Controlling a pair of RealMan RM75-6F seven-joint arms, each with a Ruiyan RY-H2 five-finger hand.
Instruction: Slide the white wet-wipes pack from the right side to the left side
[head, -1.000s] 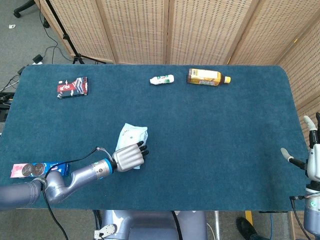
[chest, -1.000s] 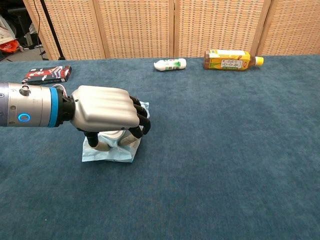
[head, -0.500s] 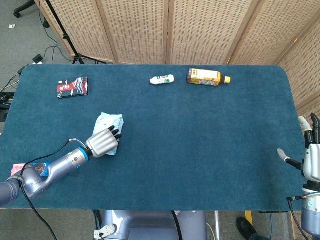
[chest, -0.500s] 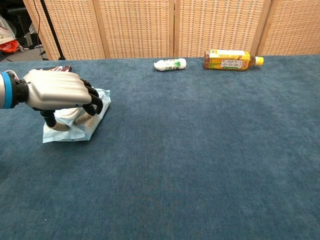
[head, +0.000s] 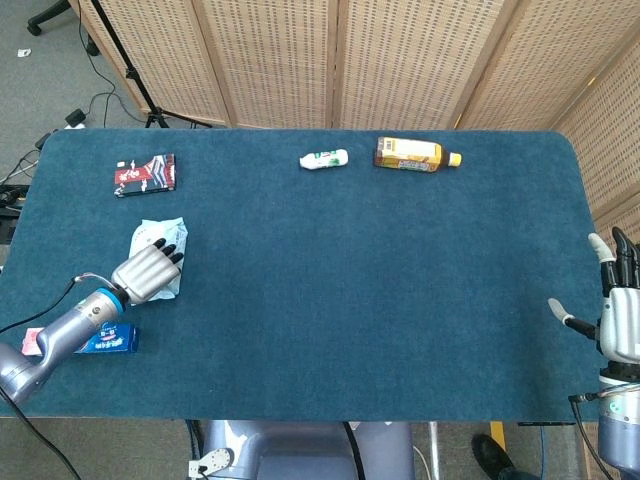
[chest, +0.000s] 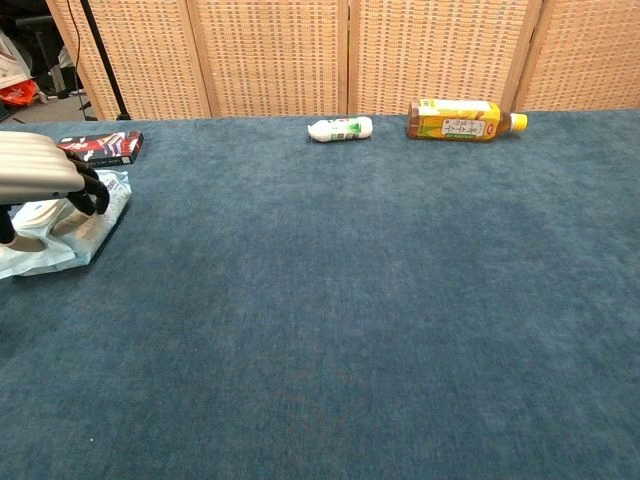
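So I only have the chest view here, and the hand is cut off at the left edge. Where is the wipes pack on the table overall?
Observer: The head view shows the wet-wipes pack at the table's left side, under the left hand.
Operator: Anything else near it?
Observer: A blue packet lies at the near-left edge, beside the forearm.
Operator: And the right hand?
Observer: The right hand is at the table's right edge, fingers apart, holding nothing.
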